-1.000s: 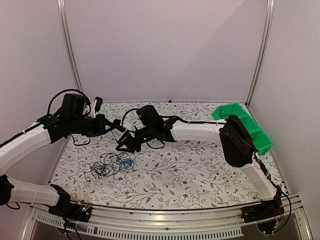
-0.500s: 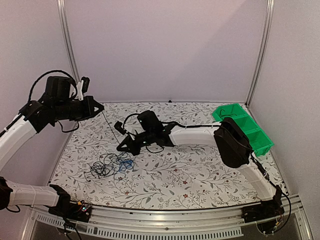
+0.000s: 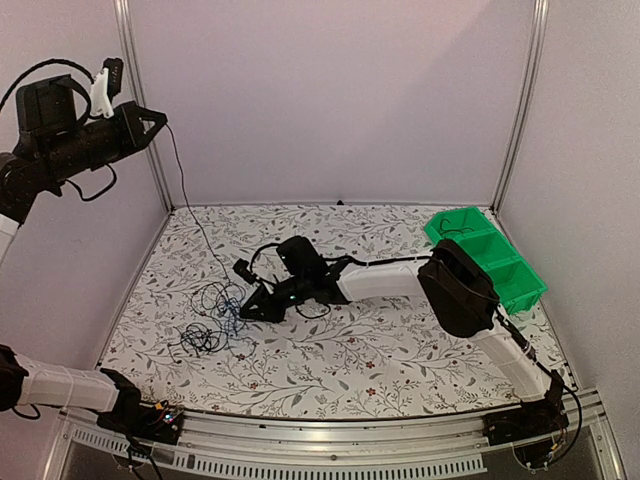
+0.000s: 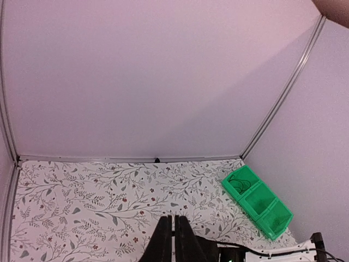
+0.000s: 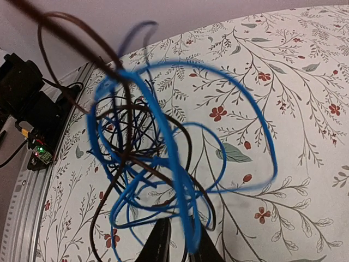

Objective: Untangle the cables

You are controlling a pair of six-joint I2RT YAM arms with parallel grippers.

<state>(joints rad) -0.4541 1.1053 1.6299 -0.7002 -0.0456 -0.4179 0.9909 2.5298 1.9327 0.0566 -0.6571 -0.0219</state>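
Top view: L end effector (image 3: 160, 122) raised high at far left, closed on black cable (image 3: 183, 205). The cable hangs from its tip down to the tangle of cables (image 3: 212, 318) on the floral desk (image 3: 400, 350), well below it. R end effector (image 3: 246, 306) sits low at the desk, with the tangle just to its left. Green bin (image 3: 528, 290) is well apart, to the right behind the R arm.

L wrist view: L end effector (image 4: 173, 222) fingers pressed together, no gap. The cable can't be made out here. Desk (image 4: 82, 196) far below, bin (image 4: 246, 210) to the right.

R wrist view: R end effector (image 5: 181, 236) narrow, closing on blue cable (image 5: 173, 164), which runs down into the gap. Blue loops and dark strands (image 5: 71, 35) stand bunched just ahead of the fingers, above the desk (image 5: 283, 54).
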